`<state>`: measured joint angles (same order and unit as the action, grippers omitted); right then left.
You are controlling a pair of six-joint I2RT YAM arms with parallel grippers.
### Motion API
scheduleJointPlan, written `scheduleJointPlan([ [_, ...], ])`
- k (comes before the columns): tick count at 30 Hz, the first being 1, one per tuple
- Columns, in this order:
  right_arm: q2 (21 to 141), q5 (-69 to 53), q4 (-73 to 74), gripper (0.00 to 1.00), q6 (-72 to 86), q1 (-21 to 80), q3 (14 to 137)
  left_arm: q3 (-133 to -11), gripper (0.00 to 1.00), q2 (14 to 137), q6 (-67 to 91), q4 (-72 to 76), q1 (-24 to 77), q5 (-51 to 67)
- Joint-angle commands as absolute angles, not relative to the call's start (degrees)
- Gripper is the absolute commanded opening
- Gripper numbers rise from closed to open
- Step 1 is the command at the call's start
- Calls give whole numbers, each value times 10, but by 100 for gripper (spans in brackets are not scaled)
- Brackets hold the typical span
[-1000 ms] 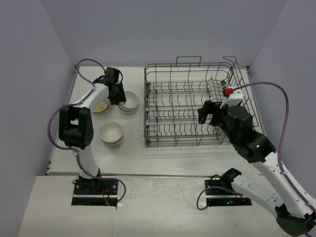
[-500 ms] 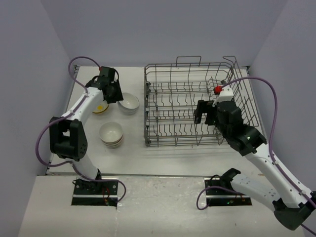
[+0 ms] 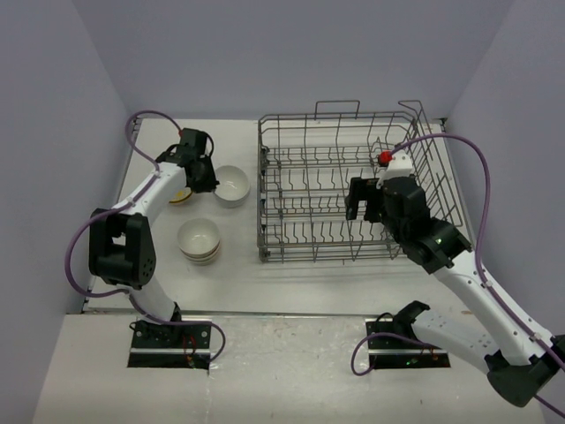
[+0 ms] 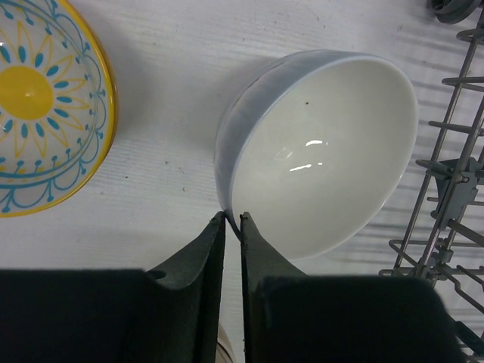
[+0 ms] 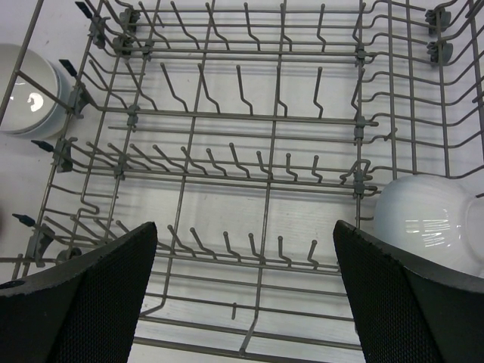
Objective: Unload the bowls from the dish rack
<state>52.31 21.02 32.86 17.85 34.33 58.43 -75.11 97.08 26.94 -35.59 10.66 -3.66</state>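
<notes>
A white bowl (image 3: pixel 232 185) rests tilted on the table left of the dish rack (image 3: pixel 344 132). My left gripper (image 3: pixel 199 173) is shut on its near rim, which sits pinched between the fingertips in the left wrist view (image 4: pixel 233 218), with the bowl (image 4: pixel 325 151) just beyond. A teal-patterned bowl with a yellow centre (image 4: pixel 38 113) lies beside it (image 3: pixel 181 195). A stack of bowls (image 3: pixel 199 239) stands nearer. My right gripper (image 3: pixel 364 200) hangs open and empty above the rack's tines (image 5: pixel 243 227). One white bowl (image 5: pixel 423 219) lies in the rack, hidden in the top view.
The grey wire rack (image 5: pixel 249 113) has upright tines and raised handle loops at its far side. The bowl stack also shows past the rack's edge in the right wrist view (image 5: pixel 26 87). Purple cables loop off both arms. Walls close in on both sides.
My left gripper has shifted slightly toward me along the white bowl's rim. My right gripper has moved a little left and farther over the rack.
</notes>
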Motion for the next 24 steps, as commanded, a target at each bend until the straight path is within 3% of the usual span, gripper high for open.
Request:
scheduleJointPlan([
  [1,512,214,329,99,174,340,606,-742,13,961,265,-347,110,-33],
  [5,518,213,328,99,173,340,606,-745,14,976,262,-341,110,-18],
  [20,530,213,326,99,172,332,597,-733,1,998,261,-334,110,-5],
  [22,534,218,326,99,171,331,595,-737,12,991,261,-337,110,-9],
  [23,541,224,326,99,167,330,595,-738,27,986,262,-339,110,-13],
  [24,546,242,327,99,165,330,595,-738,34,981,263,-340,110,-16],
])
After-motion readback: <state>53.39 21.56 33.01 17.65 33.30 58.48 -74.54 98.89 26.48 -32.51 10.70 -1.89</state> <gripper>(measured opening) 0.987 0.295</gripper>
